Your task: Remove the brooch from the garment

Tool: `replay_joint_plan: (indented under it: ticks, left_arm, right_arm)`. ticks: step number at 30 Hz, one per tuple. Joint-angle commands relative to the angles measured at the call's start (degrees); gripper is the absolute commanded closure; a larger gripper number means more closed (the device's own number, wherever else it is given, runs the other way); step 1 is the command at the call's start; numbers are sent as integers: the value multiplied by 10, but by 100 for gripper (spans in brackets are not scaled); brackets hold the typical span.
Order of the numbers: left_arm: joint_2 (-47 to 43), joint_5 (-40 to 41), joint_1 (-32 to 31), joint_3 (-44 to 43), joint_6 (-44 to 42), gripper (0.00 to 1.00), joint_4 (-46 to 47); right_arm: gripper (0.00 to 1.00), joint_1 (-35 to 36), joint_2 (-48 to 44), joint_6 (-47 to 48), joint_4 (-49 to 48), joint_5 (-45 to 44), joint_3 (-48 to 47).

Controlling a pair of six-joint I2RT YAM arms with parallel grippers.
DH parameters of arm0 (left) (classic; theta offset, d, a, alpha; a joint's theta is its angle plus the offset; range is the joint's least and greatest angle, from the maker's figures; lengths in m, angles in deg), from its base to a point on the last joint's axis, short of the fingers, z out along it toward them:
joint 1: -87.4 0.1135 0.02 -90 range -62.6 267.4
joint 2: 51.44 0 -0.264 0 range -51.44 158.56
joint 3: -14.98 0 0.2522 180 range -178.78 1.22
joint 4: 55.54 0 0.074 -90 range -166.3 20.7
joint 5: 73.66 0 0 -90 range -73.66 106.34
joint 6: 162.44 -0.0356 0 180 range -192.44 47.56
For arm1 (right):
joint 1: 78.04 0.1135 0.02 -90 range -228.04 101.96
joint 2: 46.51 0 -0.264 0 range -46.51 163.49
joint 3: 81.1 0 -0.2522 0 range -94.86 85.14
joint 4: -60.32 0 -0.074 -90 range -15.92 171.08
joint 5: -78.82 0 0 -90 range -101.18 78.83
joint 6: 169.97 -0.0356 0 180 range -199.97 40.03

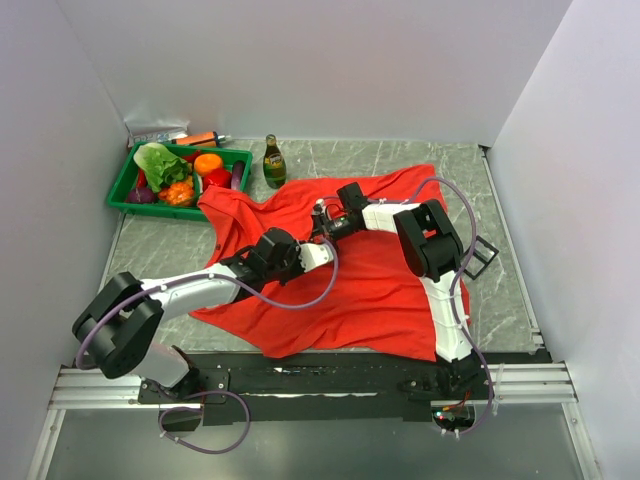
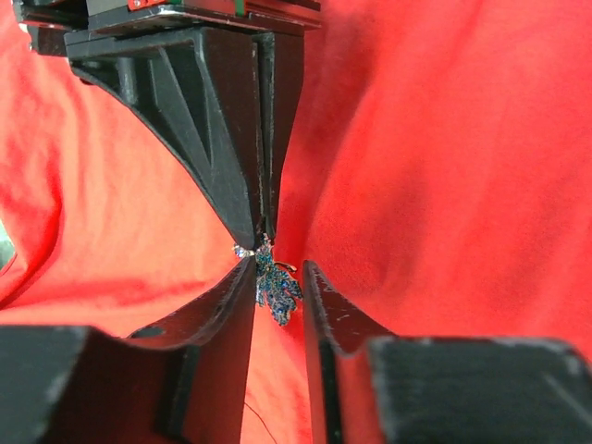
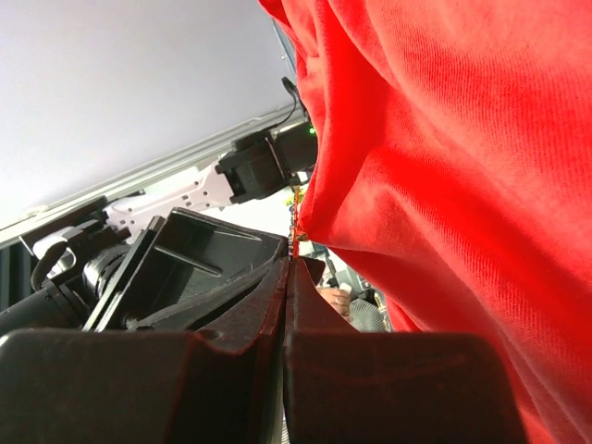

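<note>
Right tool [image 3: 289, 259] is closed, pinching the brooch above the garment [image 1: 370, 290] spread on the bench [image 1: 160, 255]. It sits tip to tip with the left tool [image 2: 279, 266], whose fingers are apart, straddling the brooch [image 2: 276, 291] in the right tool's grip. Bottle [image 1: 273, 162] and green tray [image 1: 150, 209] sit at the garment's far-left edge, well apart from both tools.

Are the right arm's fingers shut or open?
Shut. In the right wrist view the two fingers press together with no gap, pinching the brooch at their tips.
</note>
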Motion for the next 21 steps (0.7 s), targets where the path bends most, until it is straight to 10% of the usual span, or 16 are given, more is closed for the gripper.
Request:
replay_joint_plan:
  ticks: [1, 7, 21]
  left_arm:
    - [12, 15, -4, -25, 19, 74, 17]
    - [40, -4, 7, -54, 94, 98, -46]
    - [35, -199, 117, -67, 199, 99, -111]
  right_arm:
    - [100, 3, -8, -8, -12, 14, 1]
    - [86, -4, -32, 15, -16, 7, 1]
    - [63, -57, -135, 359, 203, -117, -17]
